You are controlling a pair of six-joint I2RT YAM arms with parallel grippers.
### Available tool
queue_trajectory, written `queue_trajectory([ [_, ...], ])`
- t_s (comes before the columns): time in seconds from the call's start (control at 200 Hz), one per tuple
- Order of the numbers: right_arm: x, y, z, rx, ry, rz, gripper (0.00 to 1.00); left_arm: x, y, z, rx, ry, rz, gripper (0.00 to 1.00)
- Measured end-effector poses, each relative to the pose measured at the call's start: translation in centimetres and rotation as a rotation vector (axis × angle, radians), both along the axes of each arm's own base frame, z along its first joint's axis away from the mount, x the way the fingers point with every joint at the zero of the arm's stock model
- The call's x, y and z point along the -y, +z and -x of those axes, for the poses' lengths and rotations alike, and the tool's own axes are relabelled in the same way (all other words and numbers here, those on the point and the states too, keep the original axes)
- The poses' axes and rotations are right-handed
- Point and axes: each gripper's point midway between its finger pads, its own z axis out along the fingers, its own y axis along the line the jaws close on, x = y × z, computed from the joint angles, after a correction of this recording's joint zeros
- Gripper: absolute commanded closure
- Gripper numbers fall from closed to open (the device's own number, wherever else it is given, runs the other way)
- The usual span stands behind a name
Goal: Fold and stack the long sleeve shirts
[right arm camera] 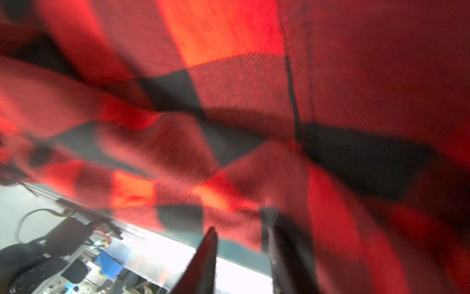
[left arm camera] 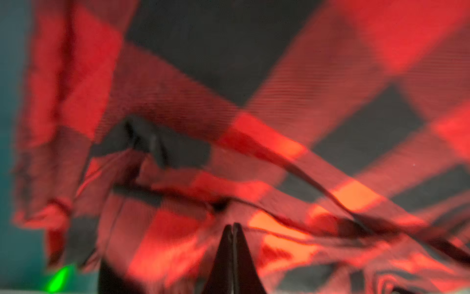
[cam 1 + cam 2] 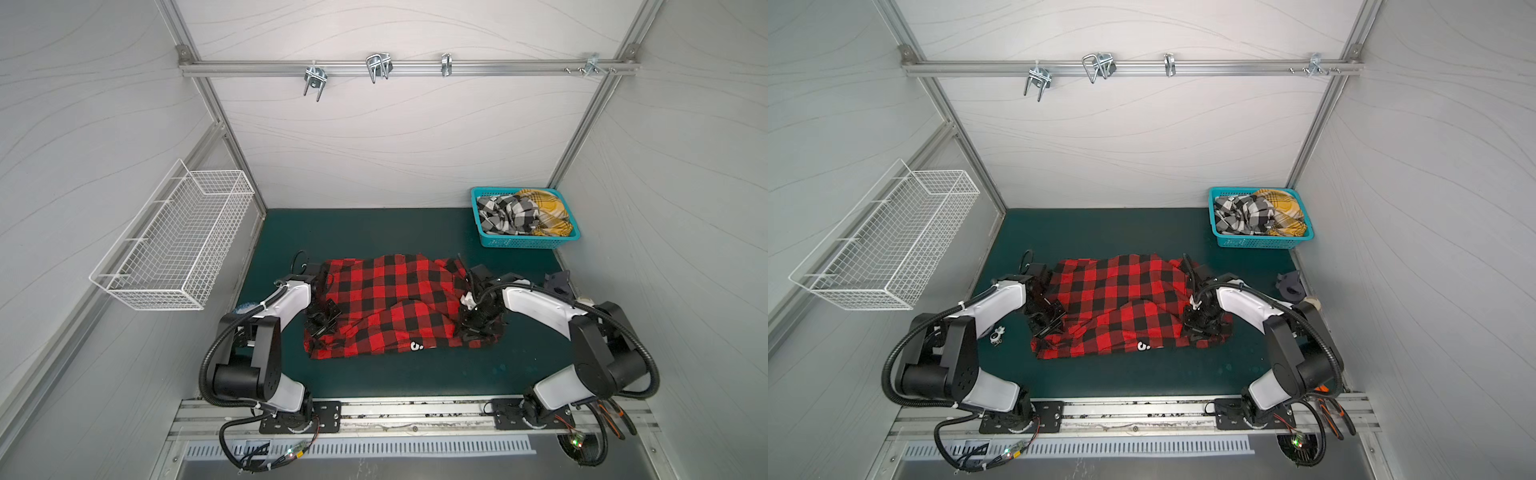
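A teal basket (image 3: 524,242) in the far right corner of the green mat (image 3: 374,232) holds the black-and-white shirt (image 3: 505,212) and the mustard shirt (image 3: 544,208). Both wrist views are blurred and filled with cloth. The red-and-black shirt (image 3: 395,307) lies rumpled mid-mat, its white lettering half hidden. My left gripper (image 2: 232,229) is pressed closed at the shirt's left edge. I can't tell if it pinches cloth. My right gripper (image 1: 239,221) has its fingers parted at the right edge.

The space is enclosed by pale grey walls (image 3: 395,137) veined with thin wavy lines and framed in aluminium profiles (image 3: 591,120). Across the back wall a rail (image 3: 498,67) is mounted, hung with metal hooks (image 3: 378,66). A white wire basket (image 3: 174,241) is fixed to the left wall. The counter (image 3: 374,232) is covered in dark green. Everything is lit evenly and softly.
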Motion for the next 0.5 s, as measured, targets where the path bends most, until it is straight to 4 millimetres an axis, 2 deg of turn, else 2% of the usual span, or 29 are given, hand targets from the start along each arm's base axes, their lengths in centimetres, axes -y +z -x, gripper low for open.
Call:
queue_trajectory([
  [0.065,-0.3,2.2,-1.3,0.051,0.002,-0.008,0.45,0.0,2.6,-1.5,0.084,-0.022,-0.005,0.66],
  [0.15,-0.7,5.4,-3.8,0.138,0.001,-0.022,0.42,-0.3,6.5,-4.6,0.218,-0.033,-0.026,0.58],
  [0.25,-0.6,8.6,-6.3,0.218,-0.021,-0.045,0.4,-0.5,9.2,-7.6,0.298,-0.06,-0.054,0.49],
  [0.345,0.7,10.3,-8.6,0.258,-0.078,-0.056,0.37,-0.9,9.2,-10.5,0.29,-0.089,-0.094,0.45],
  [0.5,3.0,11.1,-12.2,0.276,-0.176,-0.061,0.35,-2.2,6.7,-16.4,0.24,-0.122,-0.159,0.42],
])
